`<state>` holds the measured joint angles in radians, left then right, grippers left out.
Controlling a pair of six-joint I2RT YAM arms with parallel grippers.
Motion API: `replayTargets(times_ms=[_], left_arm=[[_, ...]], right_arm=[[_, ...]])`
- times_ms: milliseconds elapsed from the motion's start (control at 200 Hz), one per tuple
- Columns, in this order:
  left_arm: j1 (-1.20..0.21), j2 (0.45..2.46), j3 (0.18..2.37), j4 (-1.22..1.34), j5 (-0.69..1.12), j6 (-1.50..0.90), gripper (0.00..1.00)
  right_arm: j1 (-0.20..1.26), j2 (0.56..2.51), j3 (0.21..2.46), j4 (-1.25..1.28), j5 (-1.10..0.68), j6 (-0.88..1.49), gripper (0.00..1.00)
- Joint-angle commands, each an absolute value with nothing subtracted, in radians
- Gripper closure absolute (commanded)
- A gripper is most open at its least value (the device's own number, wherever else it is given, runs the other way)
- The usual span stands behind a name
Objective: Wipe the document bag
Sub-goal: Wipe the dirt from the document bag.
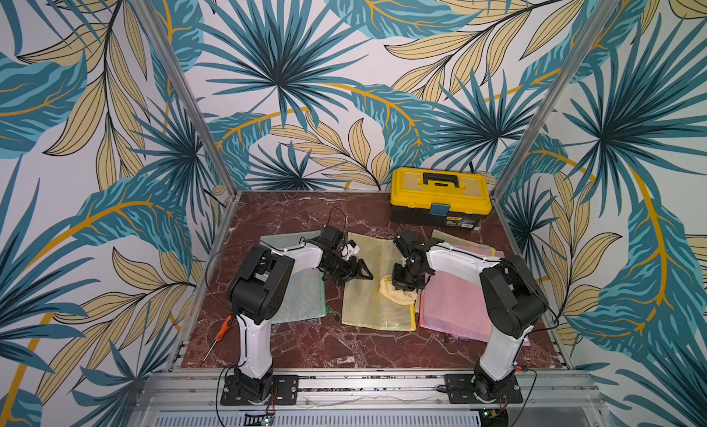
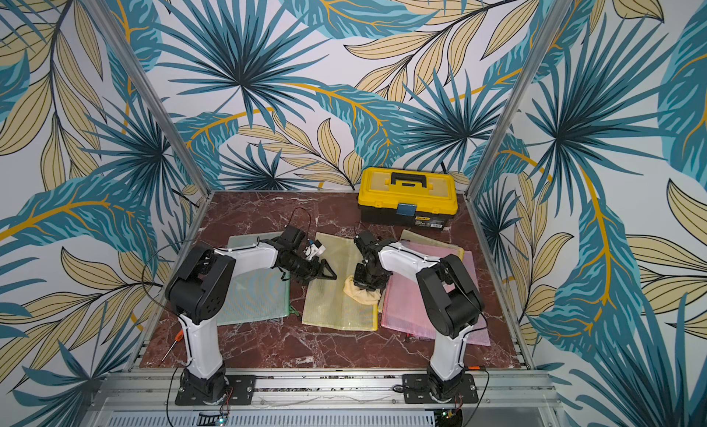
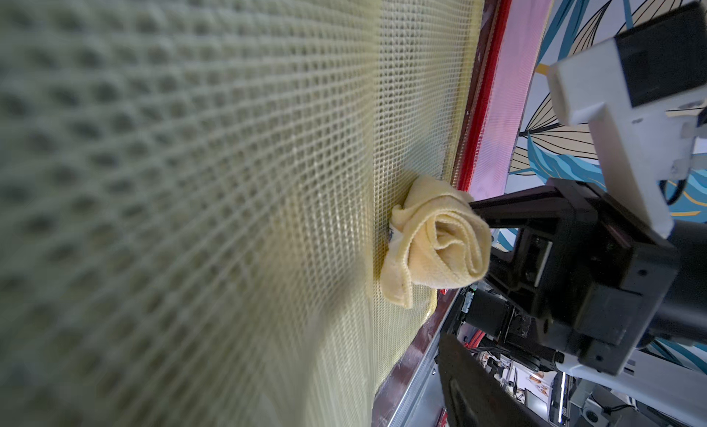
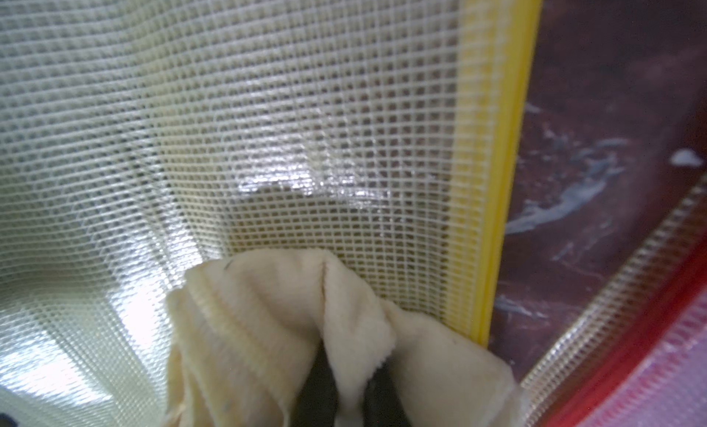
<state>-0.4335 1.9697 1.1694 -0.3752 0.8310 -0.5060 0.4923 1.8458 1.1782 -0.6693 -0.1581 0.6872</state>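
Your right pincer [image 4: 346, 398] is clenched on the yellow cloth [image 1: 399, 296], pressed onto the yellow document bag [image 1: 363, 306] mid-frame; your left pincer [image 1: 363, 271] hangs released over the bag's left edge.

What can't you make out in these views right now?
- Right gripper: fingertips wrapped in the cloth, every view.
- Green bag: partly behind the left arm, both top views.
- Toolbox label: too small to read, top views.
- Whether the left gripper touches the yellow bag: unclear from above.

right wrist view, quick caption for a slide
Right gripper pinches a bunched cream cloth against the yellow mesh document bag.
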Motion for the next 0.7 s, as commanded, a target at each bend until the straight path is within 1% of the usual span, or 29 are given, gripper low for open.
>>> replayTargets(times_ms=[0, 135, 230, 285, 411, 581, 616, 696], left_arm=[[-0.431, 1.949, 1.14, -0.379, 0.79, -0.522, 0.32], [-0.399, 1.908, 1.124, -0.38, 0.778, -0.532, 0.38], [-0.377, 1.888, 1.107, -0.382, 0.779, -0.532, 0.4], [-0.366, 1.879, 1.093, -0.383, 0.778, -0.53, 0.44], [-0.355, 1.87, 1.068, -0.382, 0.771, -0.528, 0.58], [-0.356, 1.883, 1.06, -0.383, 0.768, -0.525, 0.87], [-0.355, 1.884, 1.058, -0.383, 0.764, -0.526, 0.89], [-0.355, 1.879, 1.051, -0.384, 0.747, -0.528, 0.89]], right_arm=[[0.501, 1.898, 1.13, -0.657, -0.162, 0.68, 1.0], [0.502, 1.897, 1.129, -0.659, -0.16, 0.678, 1.0], [0.502, 1.9, 1.125, -0.66, -0.158, 0.677, 1.0], [0.502, 1.903, 1.124, -0.659, -0.158, 0.677, 1.0], [0.502, 1.911, 1.123, -0.654, -0.163, 0.68, 1.0], [0.504, 1.914, 1.134, -0.658, -0.166, 0.68, 1.0], [0.504, 1.913, 1.139, -0.66, -0.163, 0.678, 1.0], [0.503, 1.908, 1.144, -0.67, -0.156, 0.677, 1.0]])
